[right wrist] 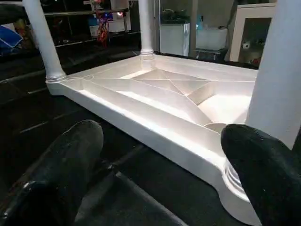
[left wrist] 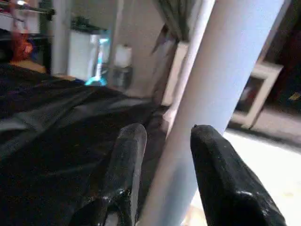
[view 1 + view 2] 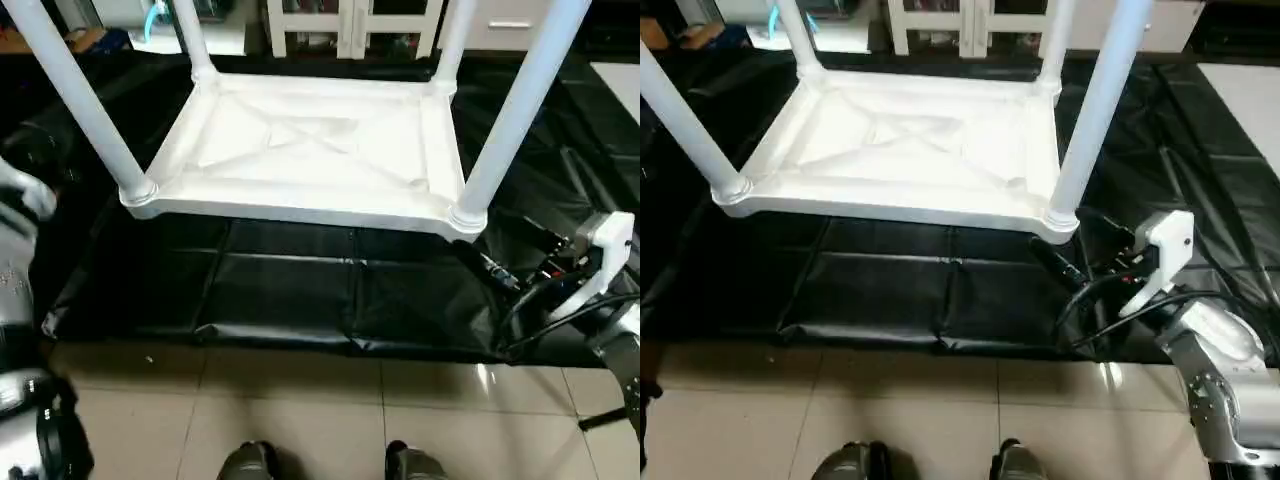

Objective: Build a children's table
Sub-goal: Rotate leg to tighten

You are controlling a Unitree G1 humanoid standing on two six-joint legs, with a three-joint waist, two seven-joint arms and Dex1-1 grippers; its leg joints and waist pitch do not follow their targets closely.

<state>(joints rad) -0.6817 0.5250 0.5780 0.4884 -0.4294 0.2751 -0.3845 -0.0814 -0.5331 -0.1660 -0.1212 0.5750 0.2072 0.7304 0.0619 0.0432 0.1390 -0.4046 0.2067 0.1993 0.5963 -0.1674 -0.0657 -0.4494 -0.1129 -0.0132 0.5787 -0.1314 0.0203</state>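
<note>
The children's table lies upside down on the black-draped work table, its X-ribbed white tabletop (image 3: 310, 140) facing up. White tube legs stand in all its corner sockets. The near left leg (image 3: 80, 100) runs between the fingers of my left gripper (image 2: 164, 134), which is open around this leg (image 2: 207, 94). My right gripper (image 3: 505, 255) hangs open just in front of the near right corner socket (image 1: 230, 188), at the foot of the near right leg (image 3: 515, 110). Nothing sits between its wide-spread fingers (image 1: 70, 160).
The black cloth (image 3: 300, 290) covers the work table up to its front edge, with tiled floor (image 3: 300, 410) and my feet (image 3: 250, 465) below. Cables (image 3: 540, 295) trail by my right wrist. White furniture (image 3: 350, 25) stands behind the table.
</note>
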